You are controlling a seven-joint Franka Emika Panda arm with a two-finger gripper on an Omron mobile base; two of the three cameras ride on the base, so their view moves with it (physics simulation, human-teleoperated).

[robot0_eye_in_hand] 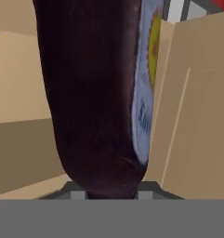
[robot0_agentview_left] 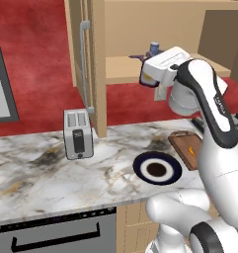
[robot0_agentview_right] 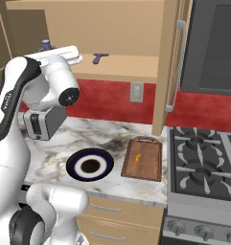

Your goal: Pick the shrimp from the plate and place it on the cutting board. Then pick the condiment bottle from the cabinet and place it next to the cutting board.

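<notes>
Right up close in our hand view is the condiment bottle (robot0_eye_in_hand: 97, 97), big and dark brown, with its yellow and white label on one side. Our tool (robot0_eye_in_hand: 108, 193) sits at its upper end with one finger tip on each side, so we think the tool is closed on the bottle and holds it. In the left base view we see the blue cap of the bottle (robot0_agentview_left: 154, 48) poking up behind our white hand, up at the shelf of the cabinet (robot0_agentview_left: 98, 69). The cabinet door is open. A purple curved utensil (robot0_agentview_right: 99, 58) lies on the same shelf, a little way off.

Down on the counter (robot0_agentview_left: 36, 168) we see the plate (robot0_agentview_left: 157, 169), and it looks bare. The shrimp (robot0_agentview_right: 138, 158) is a tiny orange bit lying on the cutting board (robot0_agentview_right: 150, 165), which sits just beside the plate. So we think the first half of the job is done.

A toaster (robot0_agentview_left: 77, 133) stands on the counter near the cabinet door.

What is left, we think, is to bring the bottle out of the cabinet, carry it down, and stand it on the counter next to the cutting board. It is not there yet.
</notes>
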